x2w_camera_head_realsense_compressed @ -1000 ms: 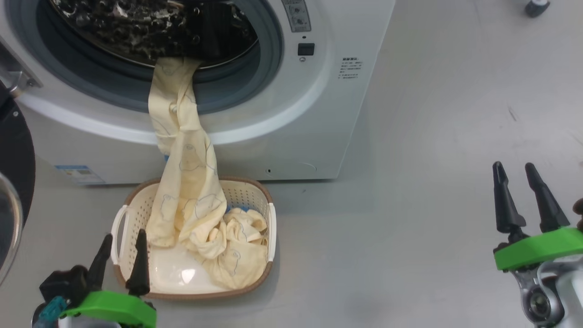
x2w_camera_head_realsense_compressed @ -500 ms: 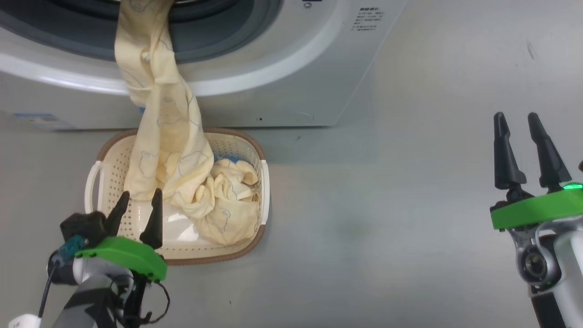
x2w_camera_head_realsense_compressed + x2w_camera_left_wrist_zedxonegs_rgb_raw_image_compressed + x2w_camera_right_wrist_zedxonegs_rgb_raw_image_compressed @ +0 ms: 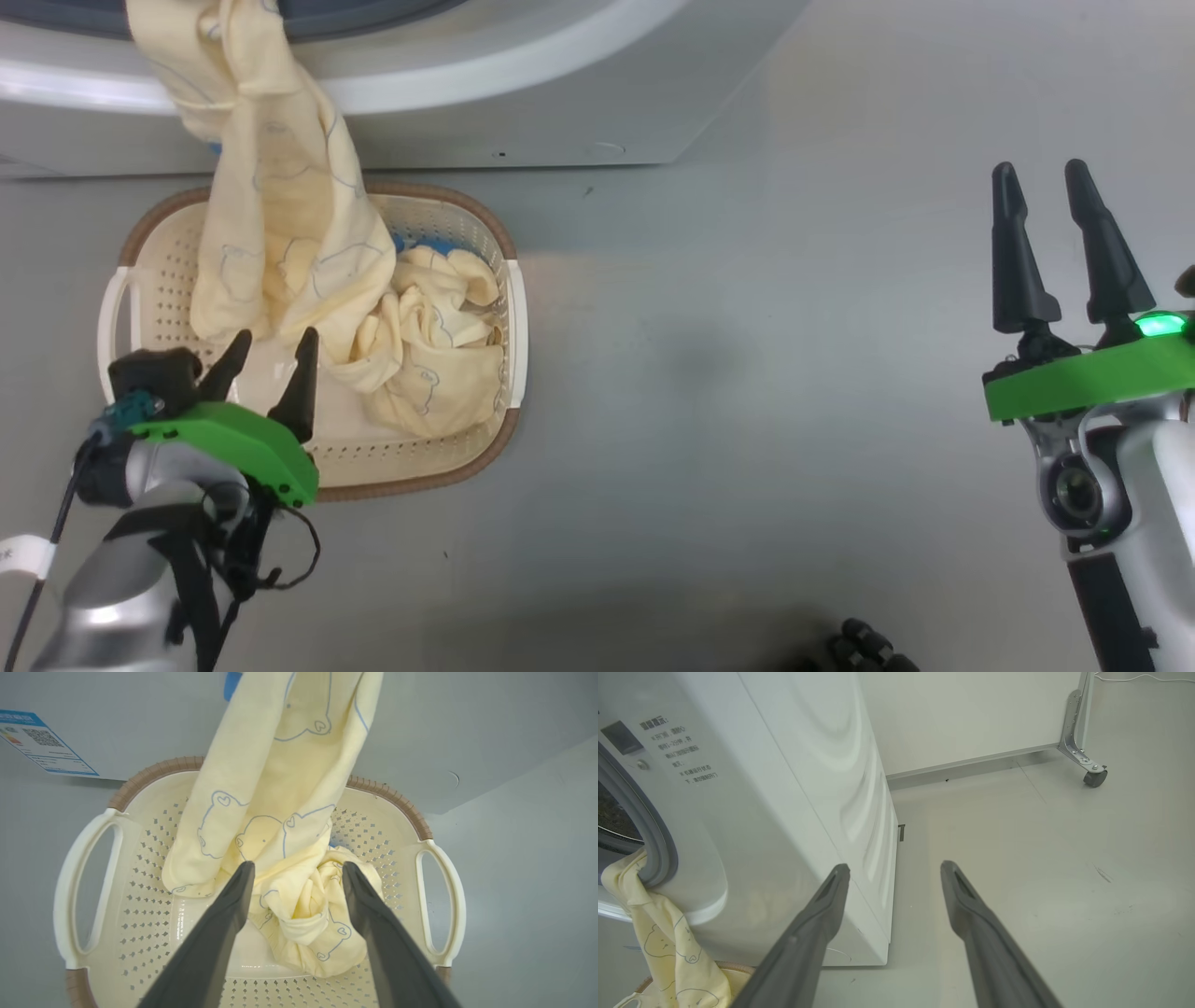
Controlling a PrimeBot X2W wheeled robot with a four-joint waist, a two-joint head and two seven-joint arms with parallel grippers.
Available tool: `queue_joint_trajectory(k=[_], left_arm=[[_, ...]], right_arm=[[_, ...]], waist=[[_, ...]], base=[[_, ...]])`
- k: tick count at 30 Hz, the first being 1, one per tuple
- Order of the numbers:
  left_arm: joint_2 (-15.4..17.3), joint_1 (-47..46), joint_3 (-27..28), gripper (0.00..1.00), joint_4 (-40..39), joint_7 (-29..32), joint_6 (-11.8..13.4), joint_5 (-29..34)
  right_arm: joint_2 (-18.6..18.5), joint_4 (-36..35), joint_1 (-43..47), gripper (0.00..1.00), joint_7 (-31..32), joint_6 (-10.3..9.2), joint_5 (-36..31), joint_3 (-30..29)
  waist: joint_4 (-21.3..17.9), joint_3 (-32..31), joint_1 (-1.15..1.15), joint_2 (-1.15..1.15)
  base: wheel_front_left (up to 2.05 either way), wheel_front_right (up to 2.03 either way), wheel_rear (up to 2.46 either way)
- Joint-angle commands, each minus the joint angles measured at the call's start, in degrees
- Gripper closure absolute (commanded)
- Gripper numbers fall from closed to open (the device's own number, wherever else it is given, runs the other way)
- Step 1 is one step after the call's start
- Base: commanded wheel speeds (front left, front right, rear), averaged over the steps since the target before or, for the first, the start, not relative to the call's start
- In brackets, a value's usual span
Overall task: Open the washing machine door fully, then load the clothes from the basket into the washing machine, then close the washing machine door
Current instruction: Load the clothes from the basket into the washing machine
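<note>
Over the basket (image 3: 448, 471), the left gripper (image 3: 276, 333) is hovering, jaws apart, above clothes (image 3: 280, 215) trailing from the washer (image 3: 523, 112); well right of it, the right gripper (image 3: 1039, 168) is also gaping.

The left gripper (image 3: 276, 334), two long dark tapered fingers on a bright green mount capping a silver-grey forearm (image 3: 112, 579), is sitting at the lower left of the head view, with its fingers pointing up, spread apart and gripping nothing. The right gripper (image 3: 1039, 168), a matching dark pair on a green mount, is standing far to the right, its fingers likewise parted and empty.
</note>
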Motion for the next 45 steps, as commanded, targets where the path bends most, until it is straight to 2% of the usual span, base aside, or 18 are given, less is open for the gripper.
queue_joint_trajectory(k=[1,18,37,39,40,41,42,45], left_arm=[[2.7,-1.3,0.3,0.00,0.5,-0.4,0.0,-1.1],[6.5,-14.0,-15.7,0.00,8.3,-0.4,0.0,-9.4],[9.7,-21.5,-29.4,0.00,8.3,-0.4,0.0,-18.8],[10.2,-22.1,-30.4,0.48,8.1,-0.4,0.0,-19.6],[10.3,-22.3,-30.8,0.69,8.0,-0.4,0.0,-20.0],[10.4,-22.5,-31.1,0.87,7.8,-0.4,0.0,-20.4],[10.5,-22.7,-31.2,1.00,7.5,-0.4,0.0,-20.9],[10.8,-23.0,-31.0,1.00,6.9,-0.4,0.0,-22.1]], right_arm=[[-0.3,-1.9,-0.4,0.00,-0.4,0.02,-0.6,1.1],[-0.4,-3.5,-3.5,0.00,-0.4,0.02,-1.1,4.5],[-0.3,-5.5,-3.9,0.00,-0.4,0.02,-1.5,6.2],[-0.1,-5.6,-4.0,0.00,-0.4,0.02,-1.6,6.3],[0.0,-5.7,-4.0,0.00,-0.4,0.02,-1.6,6.3],[0.0,-5.7,-4.0,0.00,-0.4,0.02,-1.6,6.4],[0.0,-5.7,-4.0,0.00,-0.4,0.02,-1.7,6.4],[0.1,-5.9,-3.9,0.00,-0.4,0.02,-1.7,6.1]], waist=[[-0.6,1.2,0.00,0.00],[-2.7,7.8,0.00,0.00],[-4.6,11.1,0.00,0.00],[-4.8,11.3,0.00,0.00],[-4.9,11.2,0.00,0.00],[-5.0,11.2,0.00,0.00],[-5.0,11.2,0.00,0.00],[-5.0,11.0,0.00,0.00]], base=[[0.00,0.00,0.00],[0.00,0.00,0.00],[0.00,0.00,0.00],[0.00,0.00,0.00],[0.00,0.00,0.00],[0.00,0.00,0.00],[0.00,0.00,0.00],[0.00,0.00,0.00]])
